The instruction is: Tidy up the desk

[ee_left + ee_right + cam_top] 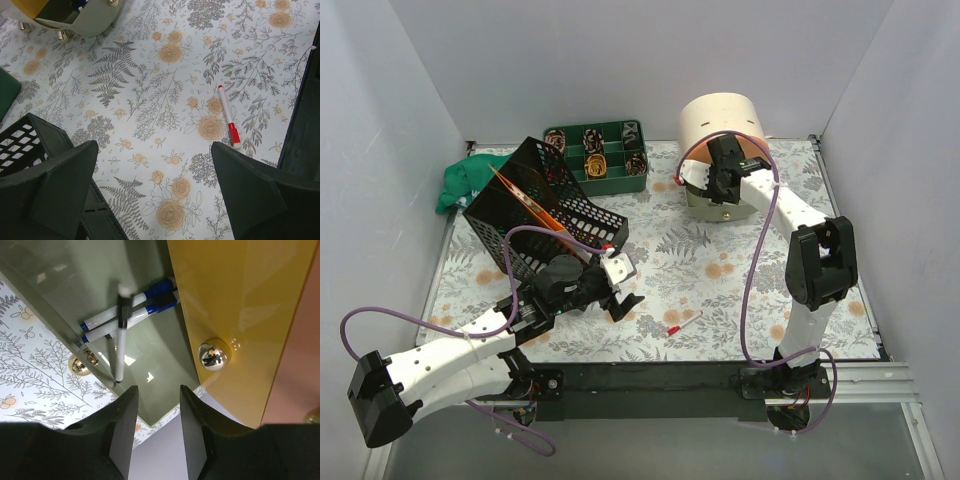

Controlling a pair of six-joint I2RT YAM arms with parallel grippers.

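the left pincer (154, 150) is held wide apart near the red-capped marker (227, 117) by the counter's (150, 75) front edge. no pickup is in hand there, and it is holding still. the right pincer (157, 395), slightly parted, is poised over the pen holder (75, 280). the counter, spread beneath both arms, is printed with grey-green leaves and orange blossoms.

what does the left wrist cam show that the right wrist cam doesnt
Only the left wrist view: a red-capped marker lying loose on the desk, a corner of the black mesh rack, and the open left gripper. Only the right wrist view: blue-capped markers and a black-capped marker inside the holder, plus the open right gripper. Both: the floral desk and the grey-green holder with its gold ball knob.
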